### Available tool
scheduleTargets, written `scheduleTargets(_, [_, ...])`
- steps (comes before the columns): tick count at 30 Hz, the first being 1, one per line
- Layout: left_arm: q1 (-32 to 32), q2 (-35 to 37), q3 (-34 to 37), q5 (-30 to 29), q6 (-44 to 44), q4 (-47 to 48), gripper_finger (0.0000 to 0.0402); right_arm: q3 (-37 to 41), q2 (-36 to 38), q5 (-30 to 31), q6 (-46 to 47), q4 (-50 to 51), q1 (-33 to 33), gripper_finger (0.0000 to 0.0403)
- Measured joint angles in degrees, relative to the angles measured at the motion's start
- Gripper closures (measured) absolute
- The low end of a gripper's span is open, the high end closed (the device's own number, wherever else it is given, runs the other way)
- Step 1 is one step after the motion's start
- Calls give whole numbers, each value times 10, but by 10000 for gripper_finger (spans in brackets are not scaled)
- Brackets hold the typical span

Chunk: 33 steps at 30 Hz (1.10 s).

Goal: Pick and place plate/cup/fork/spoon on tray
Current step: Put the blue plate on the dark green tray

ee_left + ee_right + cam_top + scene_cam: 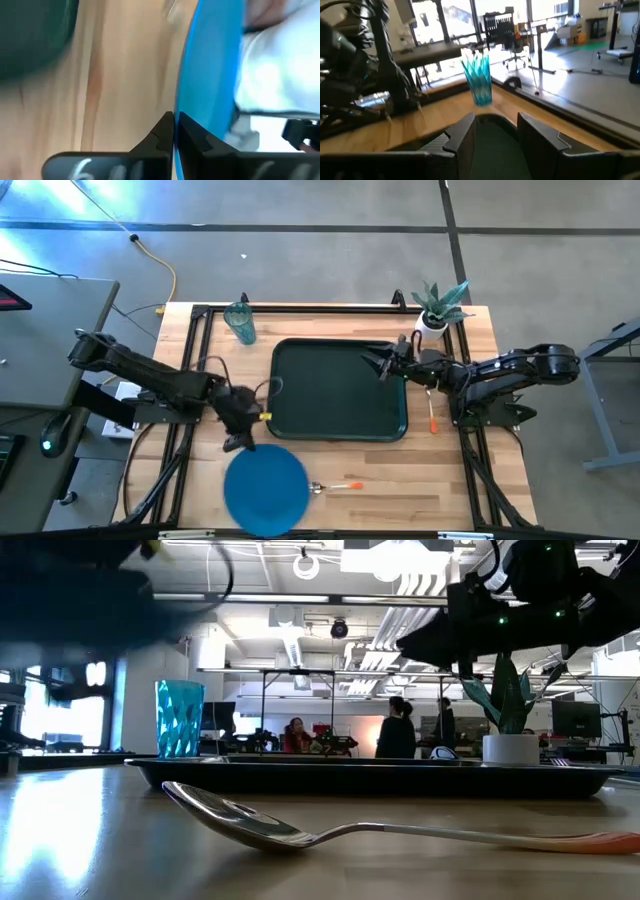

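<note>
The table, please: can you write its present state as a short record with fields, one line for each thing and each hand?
plate: near edge of the table, off the tray, its rim pinched by the left hand
left hand: shut on the plate's rim
right hand: open, over the tray's right end, holding nothing
tray: mid-table, nothing seen lying in it
cup: upright, off the tray, beyond its far left corner
spoon: on the table, right of the plate
fork: on the table, right of the tray
</note>
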State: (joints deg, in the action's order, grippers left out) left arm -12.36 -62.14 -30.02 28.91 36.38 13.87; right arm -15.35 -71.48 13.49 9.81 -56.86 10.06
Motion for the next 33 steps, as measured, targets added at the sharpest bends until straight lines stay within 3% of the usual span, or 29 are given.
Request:
scheduleTargets(2, [20,20,-24,-43,-46,-3,400,0,15,-1,0,0,-3,263])
scheduleTargets(7, [91,20,-41,-241,-97,-51,400,0,54,17,-18,7,-28,263])
scheduleTargets(11, [162,-31,-41,-344,-67,-128,400,0,93,97,-69,22,-62,263])
scheduleTargets(15, [225,-103,-41,-306,-67,-213,400,0,123,216,-128,39,-99,263])
scheduleTargets(18, [255,-164,-42,-266,-61,-243,400,0,127,272,-156,40,-114,263])
scheduleTargets(25, [294,-268,-42,-242,-19,-315,390,0,126,285,-163,46,-114,263])
scheduleTargets(33, [300,-301,-42,-276,-39,-347,346,0,126,285,-149,74,-112,263])
